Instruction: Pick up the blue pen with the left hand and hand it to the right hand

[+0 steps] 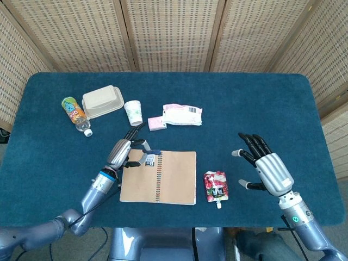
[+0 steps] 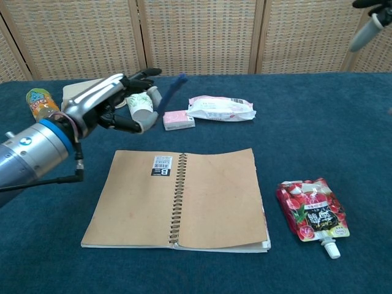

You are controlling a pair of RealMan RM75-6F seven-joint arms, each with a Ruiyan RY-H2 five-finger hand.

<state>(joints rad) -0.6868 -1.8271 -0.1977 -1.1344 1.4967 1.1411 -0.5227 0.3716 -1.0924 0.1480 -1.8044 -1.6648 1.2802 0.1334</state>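
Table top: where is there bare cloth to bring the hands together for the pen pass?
Bare cloth runs right of the juice pouch around the right hand, and along the far edge behind the snack packet. The left hand holds the pen over the notebook. Crowded: cup, box, bottle far left.

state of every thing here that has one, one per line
blue pen: held off the table by the left robot hand
right robot hand: open, empty
notebook: lying open
paper cup: upright
bottle: on its side
red pouch: lying flat
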